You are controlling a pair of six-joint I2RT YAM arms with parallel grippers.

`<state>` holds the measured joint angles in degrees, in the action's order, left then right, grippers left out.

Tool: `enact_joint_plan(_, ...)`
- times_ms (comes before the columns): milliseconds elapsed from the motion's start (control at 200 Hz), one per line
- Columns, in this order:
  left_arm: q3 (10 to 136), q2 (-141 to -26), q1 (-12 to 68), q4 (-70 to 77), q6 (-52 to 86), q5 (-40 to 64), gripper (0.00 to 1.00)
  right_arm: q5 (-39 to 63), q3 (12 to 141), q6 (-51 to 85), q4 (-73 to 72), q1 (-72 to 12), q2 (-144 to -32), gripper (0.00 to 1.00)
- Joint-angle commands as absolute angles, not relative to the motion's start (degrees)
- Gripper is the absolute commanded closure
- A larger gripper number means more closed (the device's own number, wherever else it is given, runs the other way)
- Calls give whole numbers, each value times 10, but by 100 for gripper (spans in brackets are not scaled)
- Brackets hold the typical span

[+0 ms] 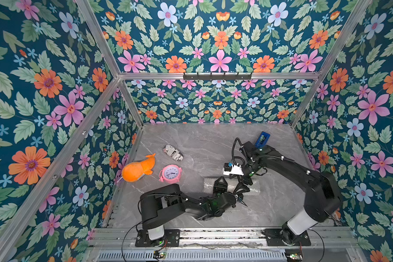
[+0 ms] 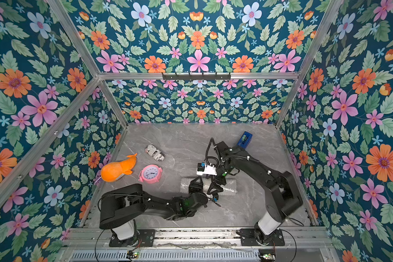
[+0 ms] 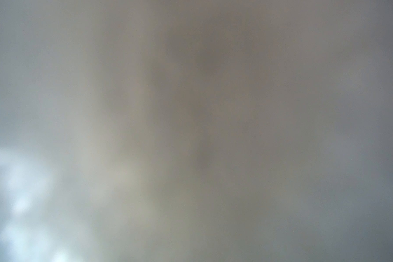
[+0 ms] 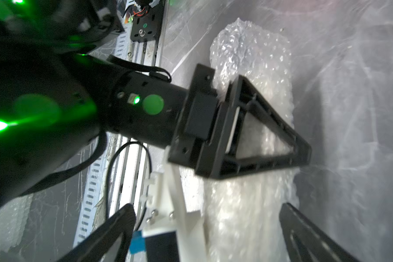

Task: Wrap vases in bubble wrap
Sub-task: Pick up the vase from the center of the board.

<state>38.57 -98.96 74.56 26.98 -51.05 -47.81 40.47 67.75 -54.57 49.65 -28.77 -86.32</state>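
My left gripper (image 4: 301, 156) had its tip against the wrap (image 4: 250, 56); I could not tell whether it pinched any film. My right gripper (image 4: 208, 205) stood wide open, fingers (image 4: 123, 217) either side of the roll. The wrap lay rolled into a tube on the table (image 1: 202, 140), between my arms. The vase was hidden. The left wrist view was grey blur.

Left gripper (image 4: 303, 155) is seen mid-frame in the right wrist view, right gripper (image 4: 210, 229) spread wide at the bottom edge.
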Motion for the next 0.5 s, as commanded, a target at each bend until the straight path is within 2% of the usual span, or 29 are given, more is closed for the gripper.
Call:
enact_joint_plan(0,393,-959,742,177,-408,-442,100,326,628,-425,272,-260,-776,1)
enact_joint_plan(110,400,-919,739,119,-347,-385,100,165,576,-299,92,-218,-684,1)
enact_joint_plan(245,405,-855,726,72,-258,-297,100,64,543,-225,26,-188,-578,1)
enact_joint_plan(375,433,-779,670,38,-132,-141,100,74,530,-105,65,-188,-477,1)
enact_joint_plan(495,428,-725,616,64,-35,-42,100,175,509,10,103,-188,-401,12)
